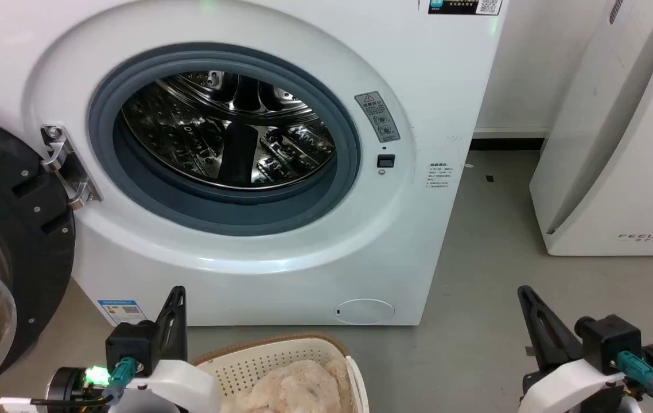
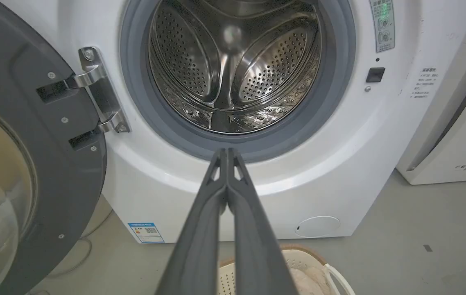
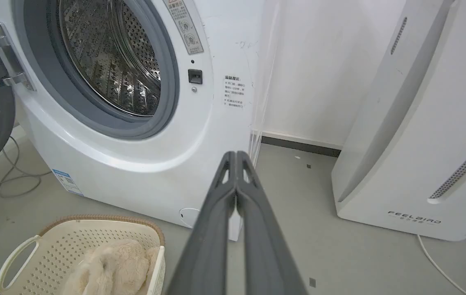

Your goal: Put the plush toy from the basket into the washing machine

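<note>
judging the plush toy (image 3: 110, 262) as light, soft, floppy; shaggy fur should pinch well, so i plan a deep grab on its bulky middle, not a limb. it lies in the basket (image 3: 65, 246) on the floor (image 1: 475, 258) before the washing machine (image 1: 447, 86). drum (image 2: 233, 73) looks empty, door (image 1: 11, 229) stands open. left gripper (image 2: 227, 152) and right gripper (image 3: 236, 154) both pinched together, holding nothing.

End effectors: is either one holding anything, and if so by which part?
Nothing is held. The left end effector and the right end effector are both shut with nothing between them. The toy lies in the basket.
</note>
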You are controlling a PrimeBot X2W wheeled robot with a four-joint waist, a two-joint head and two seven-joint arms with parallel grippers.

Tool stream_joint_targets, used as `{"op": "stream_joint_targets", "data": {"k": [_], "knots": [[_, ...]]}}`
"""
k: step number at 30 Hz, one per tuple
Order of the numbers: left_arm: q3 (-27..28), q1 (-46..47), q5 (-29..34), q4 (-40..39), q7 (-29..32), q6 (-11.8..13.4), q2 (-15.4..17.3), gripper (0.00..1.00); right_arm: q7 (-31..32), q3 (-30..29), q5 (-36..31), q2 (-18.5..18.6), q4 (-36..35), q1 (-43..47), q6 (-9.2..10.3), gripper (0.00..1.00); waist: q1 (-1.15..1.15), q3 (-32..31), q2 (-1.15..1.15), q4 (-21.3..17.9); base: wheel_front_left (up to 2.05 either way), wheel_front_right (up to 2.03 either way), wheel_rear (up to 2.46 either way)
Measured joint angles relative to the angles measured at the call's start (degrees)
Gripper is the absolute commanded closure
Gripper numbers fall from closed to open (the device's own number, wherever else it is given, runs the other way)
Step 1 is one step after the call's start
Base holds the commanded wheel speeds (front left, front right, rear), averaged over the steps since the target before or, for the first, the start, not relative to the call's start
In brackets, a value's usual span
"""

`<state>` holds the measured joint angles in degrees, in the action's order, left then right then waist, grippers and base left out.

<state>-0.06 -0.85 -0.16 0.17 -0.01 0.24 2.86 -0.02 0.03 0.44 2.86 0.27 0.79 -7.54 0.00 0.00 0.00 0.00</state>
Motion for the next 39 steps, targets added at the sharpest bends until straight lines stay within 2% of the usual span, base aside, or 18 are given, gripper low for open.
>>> {"op": "stream_joint_targets", "data": {"k": [1,2,20,39], "knots": [[0.01,0.0,0.0,0.0,0.0,0.0,0.0,1.0,0.0,0.01,0.0,0.0,0.0,0.0,0.0,1.0,0.0,0.0,0.0,0.0,0.0,0.0,0.0],[-0.02,-0.02,-0.01,0.01,0.0,0.02,0.0,0.0,0.0,-0.01,0.02,0.0,0.01,0.01,0.0,0.0,0.0,0.0,0.0,0.0,0.0,0.0,0.0],[-1.12,-0.05,-0.13,0.98,-1.14,0.18,0.0,0.0,-1.13,0.05,0.91,0.0,0.01,0.04,0.0,0.0,0.0,0.5,0.0,-0.19,0.0,0.0,0.0],[-4.33,1.51,-2.21,7.31,-3.15,0.34,-0.02,0.0,-3.48,-0.15,1.66,0.0,-0.67,0.04,0.0,0.0,0.0,3.31,0.0,-1.32,0.0,0.0,0.0]]}}
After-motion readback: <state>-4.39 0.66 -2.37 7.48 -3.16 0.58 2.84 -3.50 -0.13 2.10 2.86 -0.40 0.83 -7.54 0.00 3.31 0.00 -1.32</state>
